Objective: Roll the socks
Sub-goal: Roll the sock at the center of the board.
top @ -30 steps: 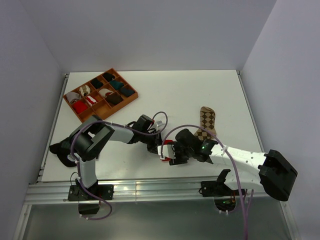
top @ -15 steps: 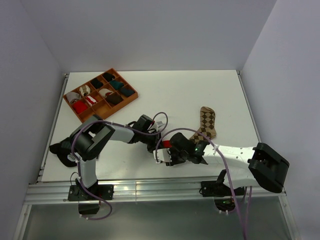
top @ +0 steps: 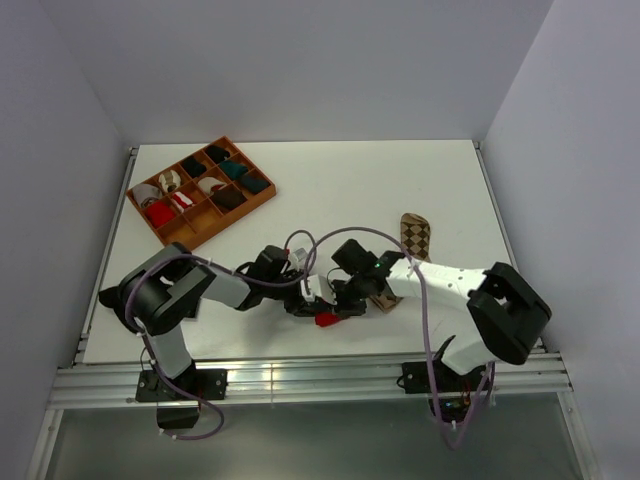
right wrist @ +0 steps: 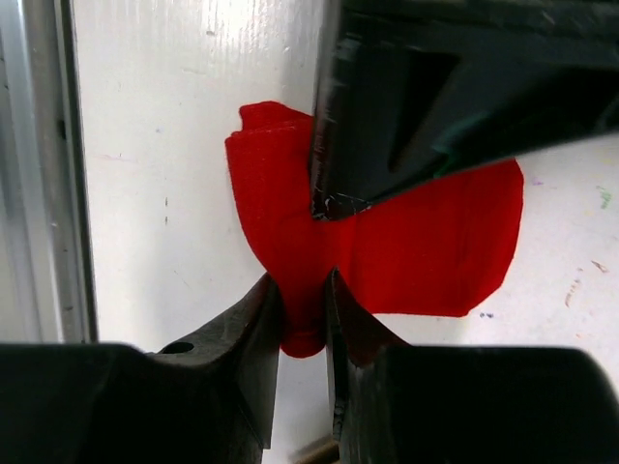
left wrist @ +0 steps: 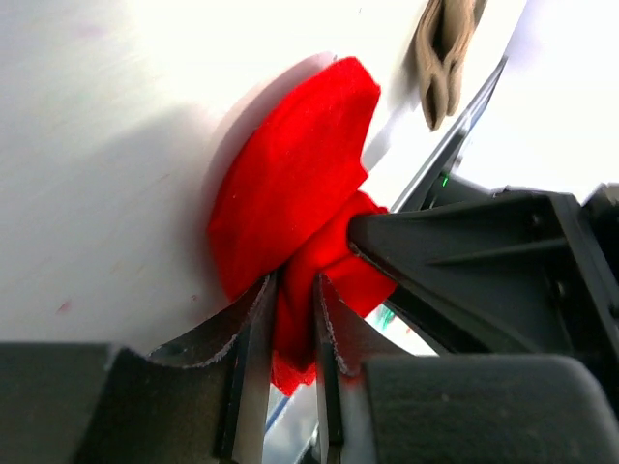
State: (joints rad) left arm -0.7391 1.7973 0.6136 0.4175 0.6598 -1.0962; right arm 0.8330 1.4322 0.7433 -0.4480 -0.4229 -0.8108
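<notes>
Left end effector [left wrist: 290,295] and right end effector [right wrist: 302,300] each clench the red sock [right wrist: 435,232], mid-roll; next probably needs coordinated turning.

A brown compartment tray [top: 225,219] sits at the white table's [top: 380,180] far left. Sock rolls [top: 158,213] in black, teal, white and red fill it.

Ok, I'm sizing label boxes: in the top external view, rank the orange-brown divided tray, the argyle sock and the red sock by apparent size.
1. Orange-brown divided tray, clearly largest.
2. Tan-and-brown argyle fabric sock, partly hidden.
3. Bright red fabric sock, only a small scrap visible, so its true size is unsure.
</notes>
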